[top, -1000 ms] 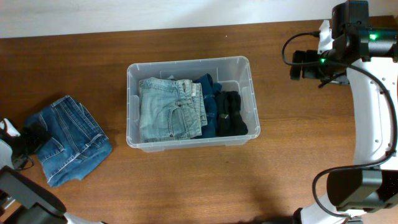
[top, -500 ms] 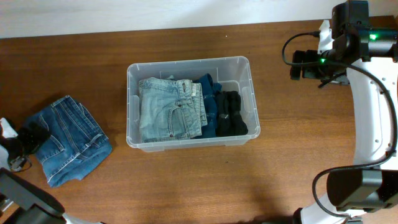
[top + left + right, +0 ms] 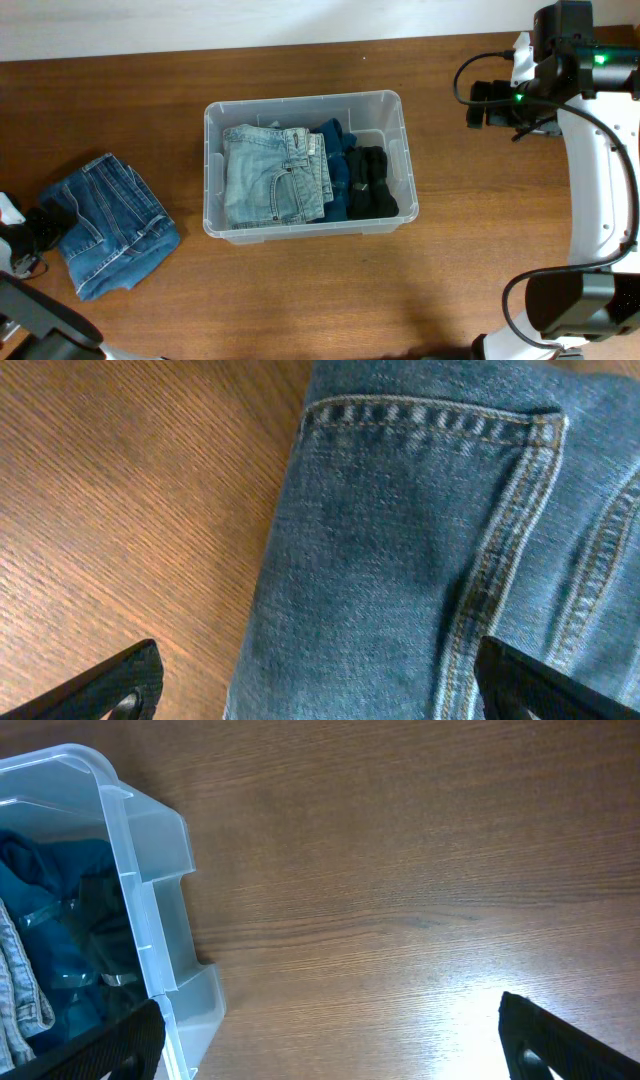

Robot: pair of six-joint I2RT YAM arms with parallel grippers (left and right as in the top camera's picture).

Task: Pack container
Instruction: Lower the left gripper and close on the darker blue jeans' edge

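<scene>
**Clear container in the middle of the worktop, both claws released**

The container stands near the centre of the wooden worktop, with its long side running from 9 to 3 o'clock. Inside, a folded light blue pair of jeans fills the 9 o'clock half. Beside it lies a dark blue garment, and a black garment lies at the 3 o'clock end.

At about 8 o'clock from the container, well apart from it, a second pair of blue jeans lies folded on the worktop. The left claw is at the 9 o'clock edge of these jeans. Its fingers are wide apart and it grasps nothing.

The right claw is at about 2 o'clock from the container, over bare wood. It is also released, with nothing between its fingers.
</scene>
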